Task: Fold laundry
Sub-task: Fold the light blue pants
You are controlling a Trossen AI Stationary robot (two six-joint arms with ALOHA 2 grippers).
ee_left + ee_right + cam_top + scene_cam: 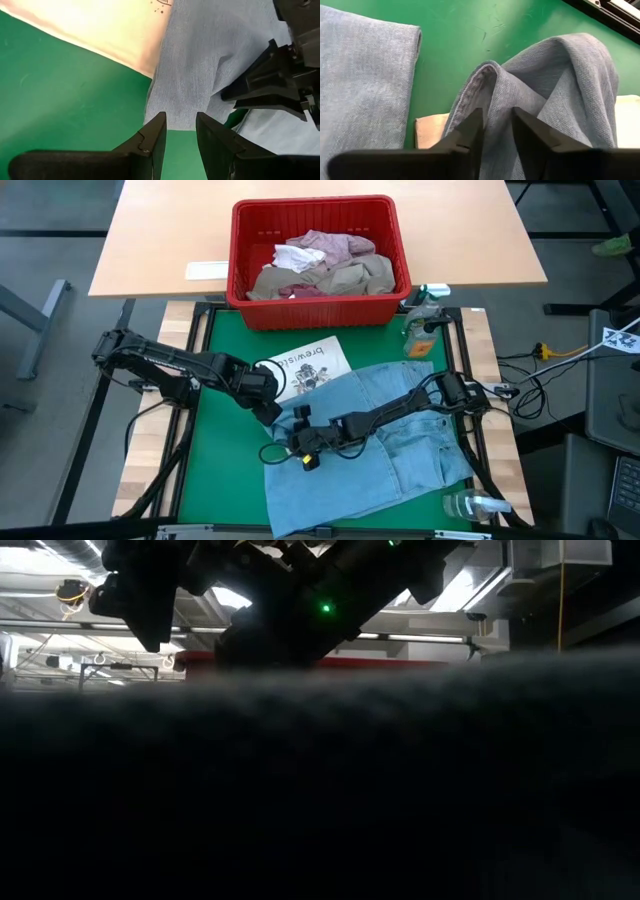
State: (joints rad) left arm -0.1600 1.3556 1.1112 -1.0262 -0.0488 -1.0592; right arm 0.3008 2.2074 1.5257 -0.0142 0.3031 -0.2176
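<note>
Green matting (225, 455) is covering the work table, with a pale wooden table (170, 240) standing beyond it and carrying a red basket (318, 302) of mixed garments. Light blue denim jeans (400, 445) are lying spread over the right half of the mat, partly overlapping a tan printed cloth (310, 365). Both arms are meeting at the jeans' left edge. The right gripper (496, 131) is pinching a raised ridge of denim between its fingers, grasping the fold. The left gripper (181, 131) is hovering at the hem just beside it, jaws slightly parted and empty.

Judging by the drape, the denim is soft yet fairly heavy; it is likely sagging unless held at a seam or hem, where the stitching is giving firmer purchase.

Only the right wrist view is showing the lifted fold inside the fingers; the high view is giving overall layout; the low view is being blocked by dark cloth
</note>
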